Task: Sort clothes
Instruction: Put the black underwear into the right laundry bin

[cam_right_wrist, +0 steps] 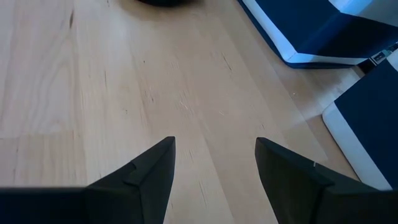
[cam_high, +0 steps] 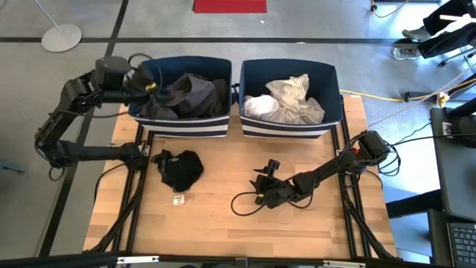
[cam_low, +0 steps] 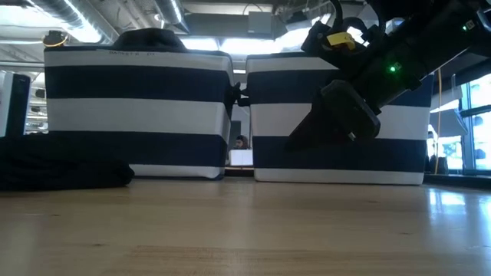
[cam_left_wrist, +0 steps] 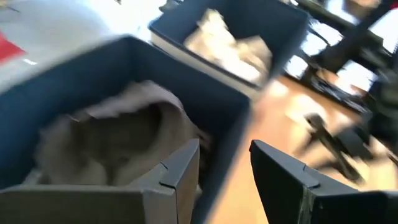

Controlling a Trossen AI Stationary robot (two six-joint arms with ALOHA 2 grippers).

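Note:
A black garment [cam_high: 179, 170] lies crumpled on the wooden table in front of the left bin; it also shows in the low view [cam_low: 61, 172]. Dark grey clothes [cam_high: 190, 95] fill the left navy striped bin [cam_high: 182, 128], and white and light grey clothes [cam_high: 286, 103] fill the right bin [cam_high: 290, 129]. My left gripper [cam_high: 155, 88] hovers open above the left bin's left end, its fingers [cam_left_wrist: 180, 177] holding nothing. My right gripper [cam_high: 265, 183] stands open low over bare wood [cam_right_wrist: 211, 155], to the right of the black garment.
A small white tag [cam_high: 178, 199] lies on the table near the black garment. A dark cable loop [cam_high: 245, 202] trails beside my right arm. Bare wood stretches along the table's near half. The two bins stand side by side along the far edge.

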